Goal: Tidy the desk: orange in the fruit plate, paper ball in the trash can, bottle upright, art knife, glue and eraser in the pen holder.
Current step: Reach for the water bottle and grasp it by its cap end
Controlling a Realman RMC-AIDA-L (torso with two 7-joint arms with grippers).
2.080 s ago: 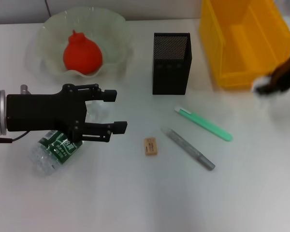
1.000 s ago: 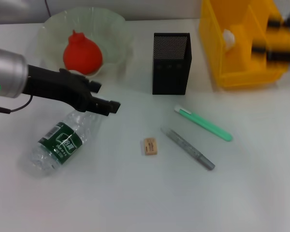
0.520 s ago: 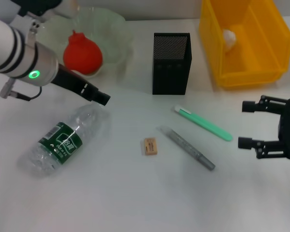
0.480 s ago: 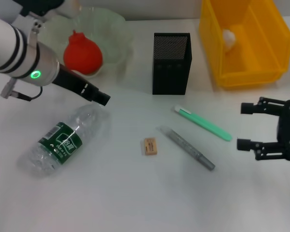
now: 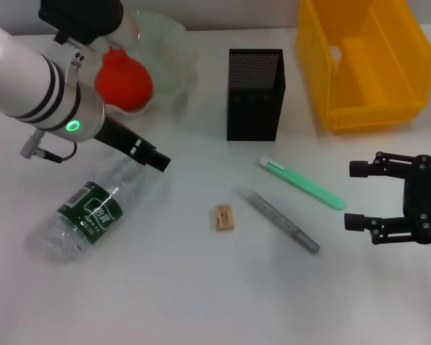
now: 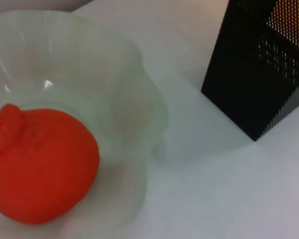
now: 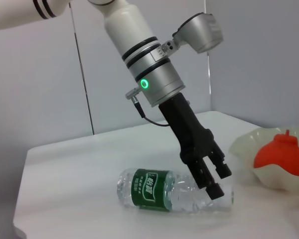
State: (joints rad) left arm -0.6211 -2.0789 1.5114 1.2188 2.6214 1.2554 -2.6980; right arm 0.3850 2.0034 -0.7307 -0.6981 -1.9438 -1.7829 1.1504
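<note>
The clear bottle [image 5: 86,213] with a green label lies on its side at the front left; it also shows in the right wrist view [image 7: 164,190]. My left gripper [image 5: 156,159] points down at its neck end, open, just above it [image 7: 219,181]. The orange [image 5: 123,79] sits in the glass fruit plate [image 5: 174,50]. The green art knife [image 5: 302,184], grey glue stick [image 5: 277,220] and eraser [image 5: 224,217] lie on the table in front of the black mesh pen holder [image 5: 253,94]. My right gripper [image 5: 353,195] is open and empty, right of the knife.
A yellow bin [image 5: 366,65] stands at the back right, with a small white patch [image 5: 335,54] at its inner left wall. In the left wrist view the plate's rim [image 6: 149,99] and the pen holder [image 6: 261,74] stand close together.
My left arm has turned and its gripper tip has dropped toward the bottle's neck. My right gripper, earlier over the yellow bin, has come out over the table and drifted slightly left.
</note>
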